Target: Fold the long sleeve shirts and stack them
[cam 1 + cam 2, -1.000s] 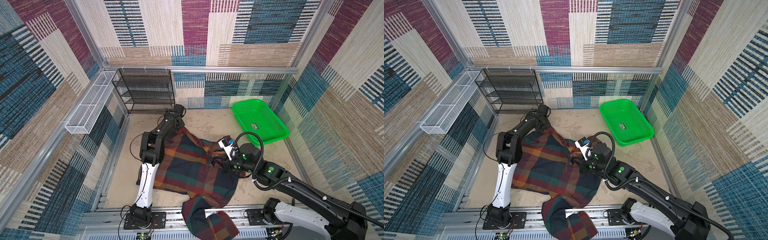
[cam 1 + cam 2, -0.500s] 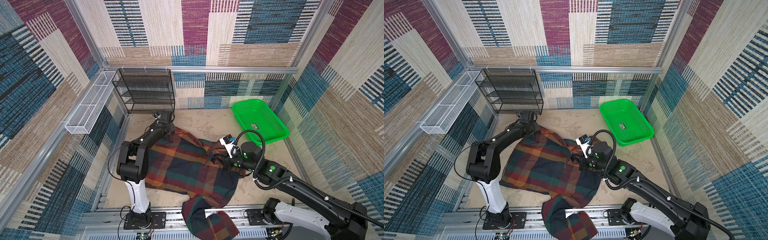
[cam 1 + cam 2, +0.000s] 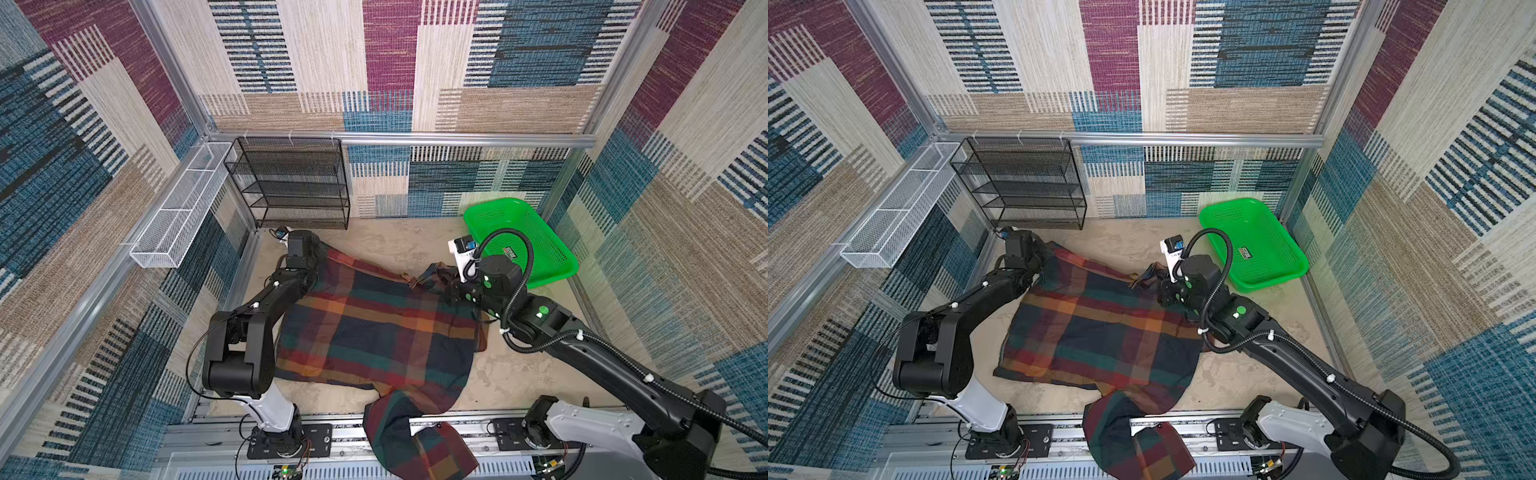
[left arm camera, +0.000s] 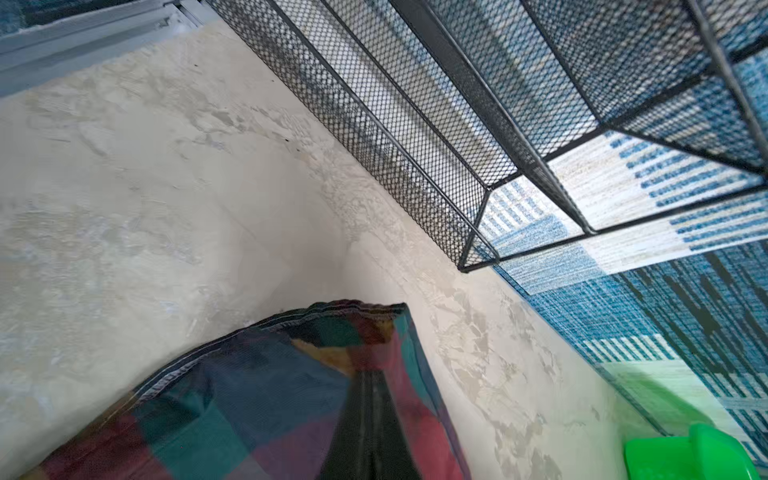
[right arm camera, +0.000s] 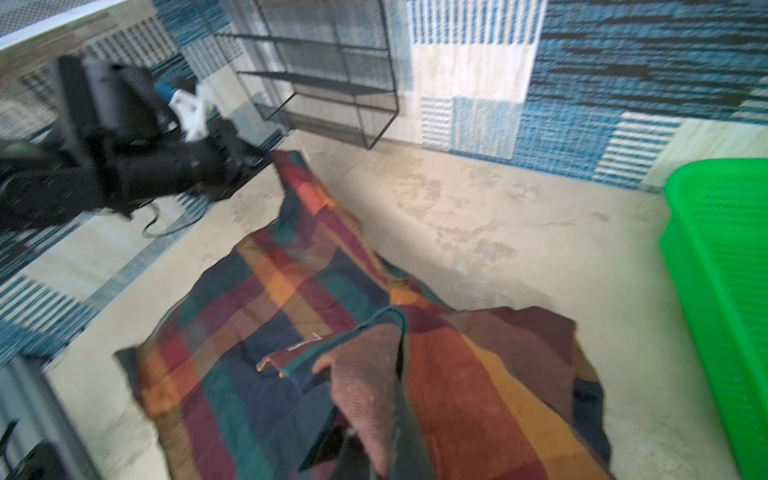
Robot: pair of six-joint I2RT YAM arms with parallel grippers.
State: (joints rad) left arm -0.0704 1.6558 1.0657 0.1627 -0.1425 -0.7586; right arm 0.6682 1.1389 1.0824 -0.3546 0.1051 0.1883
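Clamped shut, your jaws both hold cloth: left gripper (image 3: pixel 321 261) pinches the upper-left corner of the plaid shirt (image 3: pixel 374 332), right gripper (image 3: pixel 446 286) its collar (image 3: pixel 419 279). It lies spread mid-frame, sleeve (image 3: pixel 419 449) trailing over the bottom rail (image 3: pixel 332 430).

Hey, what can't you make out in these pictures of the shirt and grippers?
Jaws of left gripper: wrapped in the plaid shirt, left wrist view.
Jaws of right gripper: buried under the collar, blurred right wrist view.
End of the sleeve: cut off by the bottom edge, both top views.
Print on the green basket: too small, both top views.
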